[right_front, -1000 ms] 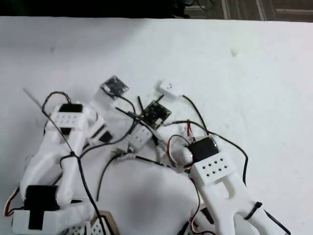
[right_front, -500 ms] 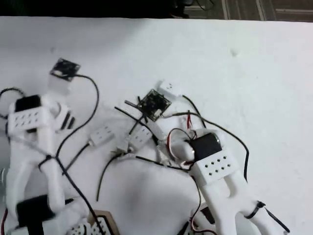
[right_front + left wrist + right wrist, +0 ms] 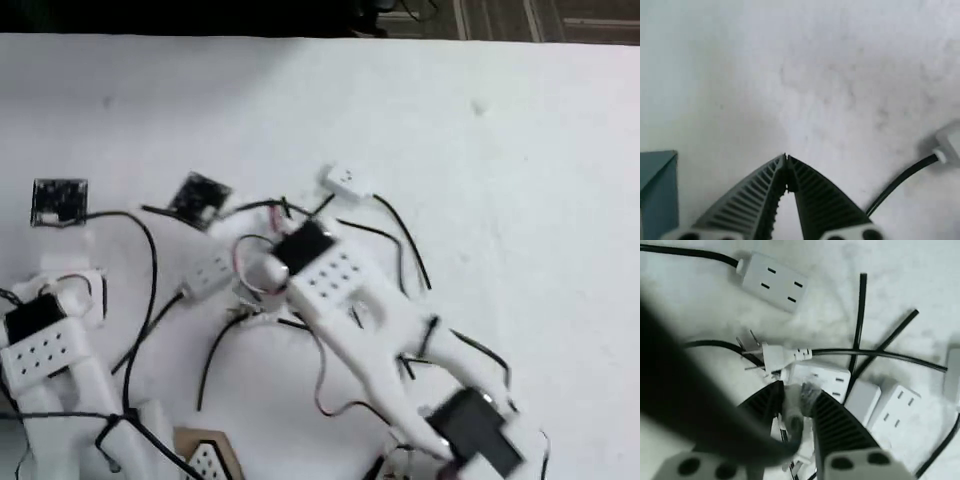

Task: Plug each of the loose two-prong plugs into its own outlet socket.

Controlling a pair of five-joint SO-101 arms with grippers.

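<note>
Left gripper (image 3: 786, 164): fully closed, tips meeting, nothing held. It hangs over bare table (image 3: 500, 140) at the near left, well apart from the cluster, and is judged to be parked clear of the working arm. A blue-grey box (image 3: 657, 182) sits near it. Centre-left: an outlet (image 3: 208, 272) lies flat with its sockets up, so a plug can be pushed straight in. Centre: the right gripper (image 3: 796, 390) is low over the tangle, its jaws closed to a narrow gap on a white piece (image 3: 796, 405). This is probably a plug body, though the jaws and a dark cable in front hide most of it. It appears to be gripped across its sides, which would leave the prong end free for insertion. A loose plug (image 3: 774, 356) lies on its side just past the tips, prongs bare and in no socket. It rests against a second outlet (image 3: 820, 376). It is judged to need turning before it can seat. Right: a far outlet (image 3: 345, 180) lies apart from the cluster on its own cord. Surface: white, matte and faintly scuffed, with black cords (image 3: 395, 225) crossing the middle, a snag risk for any carry. Room: floor (image 3: 520, 15) shows beyond the far edge.
</note>
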